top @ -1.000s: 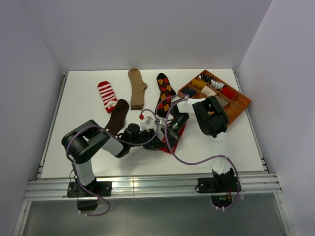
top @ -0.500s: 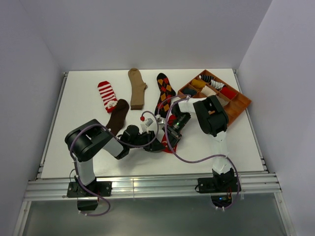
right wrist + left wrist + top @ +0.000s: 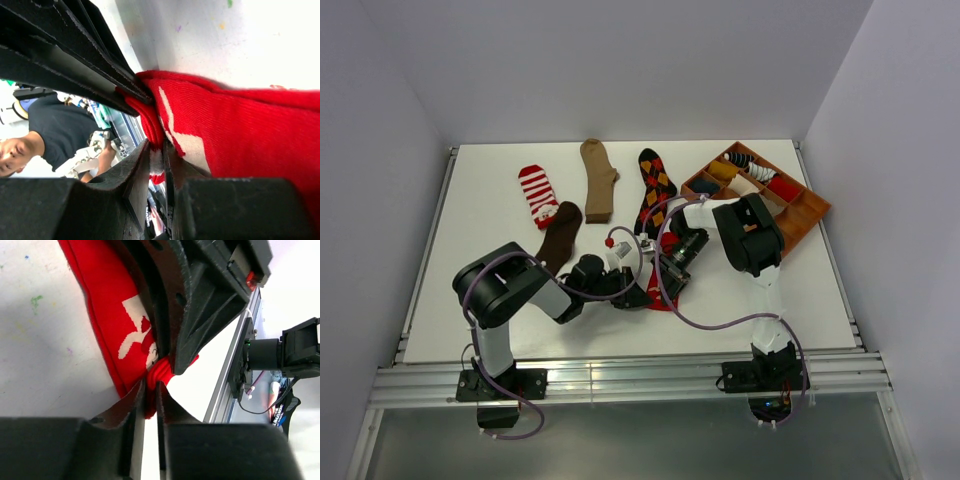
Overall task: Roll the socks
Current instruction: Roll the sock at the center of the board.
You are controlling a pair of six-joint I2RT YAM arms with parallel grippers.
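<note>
Up close first, from the left wrist: shows the left pincer (image 3: 151,390) clenched on a bunched edge of the red sock (image 3: 107,320), jaws nearly together with red cloth squeezed in the slot. Shows the sock's body, white picture uppermost, stretching away from that pinch, flat along the bench (image 3: 45,340). Catches the right pincer (image 3: 169,362) set directly opposite, biting the same gathered end right beside the left one's tips.

Next, from the right wrist: gives the mirror picture. Finds the right pincer clenched too, red fabric pinched in its narrow gap, with the left one's ribbed black fingers bearing on the fold from the other side. Sends the rest of the sock off to one side, flat and slack.

Lastly, from overhead: places the sock near the middle of the bench, partly hidden under the two meeting pincers, with red peeking out on the near and far sides. Hides most of the long axis, though seems to run it from near toward far right. Lays the other socks flat farther back: red-white striped sock (image 3: 537,190), tan sock (image 3: 597,180), dark brown sock (image 3: 560,238), black argyle sock (image 3: 656,185). Sets the wooden tray (image 3: 817,212) at far right, with rolled bundles in some compartments.

Judging by this: puts neither arm nearer, both gripping one end. Calls for turning that end over along the long axis, toward the free length lying away from the tips.
</note>
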